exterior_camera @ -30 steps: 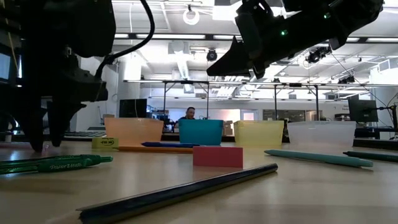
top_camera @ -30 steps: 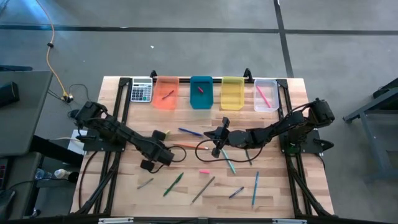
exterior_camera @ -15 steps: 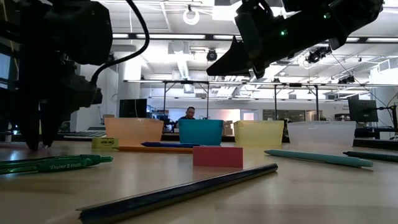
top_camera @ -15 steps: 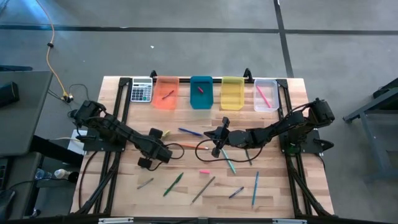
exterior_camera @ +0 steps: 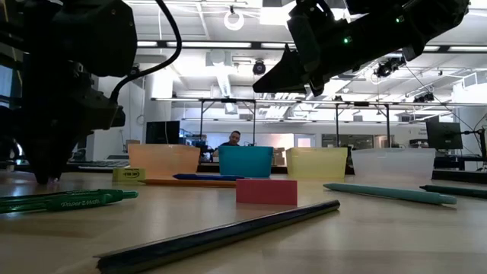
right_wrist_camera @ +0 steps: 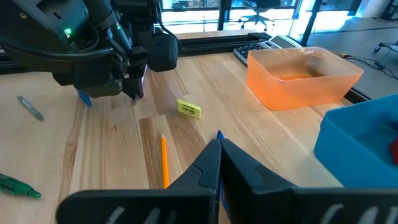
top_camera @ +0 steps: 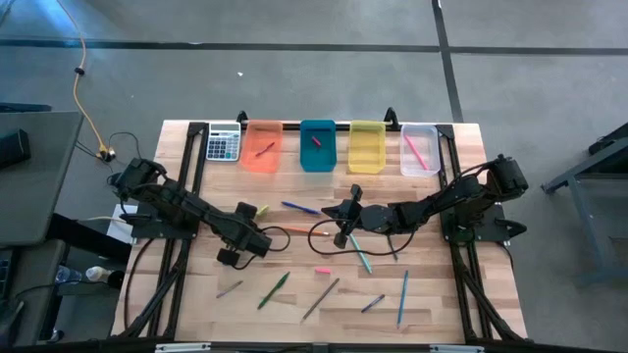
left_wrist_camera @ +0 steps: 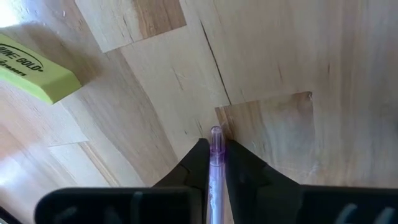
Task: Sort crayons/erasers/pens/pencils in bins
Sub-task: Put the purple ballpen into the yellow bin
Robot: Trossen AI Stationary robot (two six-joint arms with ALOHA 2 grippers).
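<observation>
Counter: wooden counter [top_camera: 432, 294] with four bins along its far edge and loose sticks scattered on the near half.
Left gripper: left gripper [left_wrist_camera: 216, 144] points down at the counter left of centre, its fingers clenched on a thin purple stick [left_wrist_camera: 216, 163], perhaps a crayon or pen; only its tip shows between them.
Right gripper: right gripper [top_camera: 342, 235] hangs above the counter's middle, fingers pressed together, holding nothing.
Yellow-green eraser: yellow-green eraser [left_wrist_camera: 36, 74] lies flat just beside the left gripper, not touching it.
Pink eraser: pink eraser [exterior_camera: 266, 191] lies near the middle of the counter, well apart from both grippers.
Orange pencil: orange pencil [right_wrist_camera: 164, 160] lies flat between the two grippers.
Green pen: green pen [exterior_camera: 65, 201] lies on the near left part of the counter.
Teal pen: teal pen [exterior_camera: 388, 193] rests under the right arm.
Bins: orange bin [top_camera: 261, 148], teal-blue bin [top_camera: 317, 147], yellow bin [top_camera: 367, 148] and clear bin [top_camera: 420, 151] stand in a row; a pink stick lies in the clear one.
Calculator: grey calculator [top_camera: 224, 143] sits just left of the orange bin.
</observation>
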